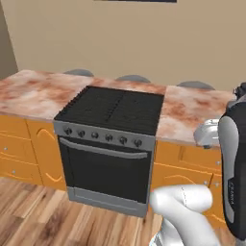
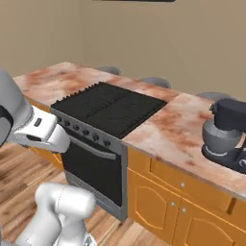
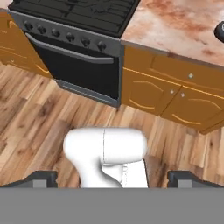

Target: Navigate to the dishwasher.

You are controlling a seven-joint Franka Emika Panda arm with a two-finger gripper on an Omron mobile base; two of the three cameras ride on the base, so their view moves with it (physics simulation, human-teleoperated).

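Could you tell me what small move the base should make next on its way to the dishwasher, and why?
Probably turn or drive the base sideways to look along the cabinets. What faces it now is the silver stove with knobs, flanked by orange cabinet doors and a stand mixer on the counter; none of these is a black dishwasher panel. Which side it lies on, I cannot tell.

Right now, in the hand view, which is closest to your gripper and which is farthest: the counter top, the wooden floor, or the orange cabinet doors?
1. Wooden floor, just below the gripper.
2. Orange cabinet doors, right of the stove.
3. Counter top, above the doors, farthest.
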